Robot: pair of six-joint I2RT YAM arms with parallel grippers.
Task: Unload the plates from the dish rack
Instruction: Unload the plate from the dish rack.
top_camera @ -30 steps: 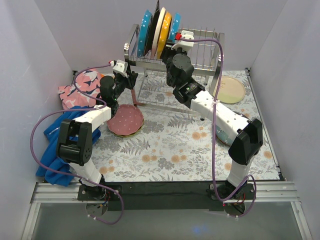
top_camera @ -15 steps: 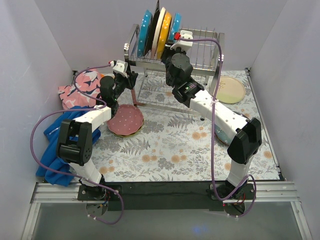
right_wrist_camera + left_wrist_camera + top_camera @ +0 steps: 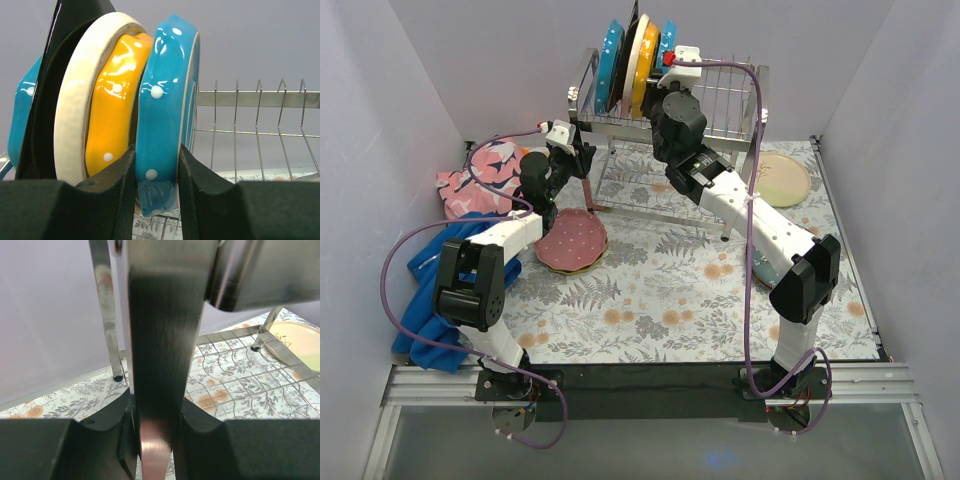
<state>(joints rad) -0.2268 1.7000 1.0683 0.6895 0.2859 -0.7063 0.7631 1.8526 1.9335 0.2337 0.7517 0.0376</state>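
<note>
Though partly hidden below, teal plate [image 3: 167, 100].

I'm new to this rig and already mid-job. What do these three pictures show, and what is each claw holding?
You have two robot arms, each ending in a two-finger gripper. One picture looks down from above and behind them. The other two come from a camera on each wrist. The left gripper is clamped on a chrome leg of the dish rack. The right gripper pinches the rim of a teal dotted plate, which stands in the rack beside an orange plate. On the flowered table lie a pink plate, a pale plate and some cloths.
</note>
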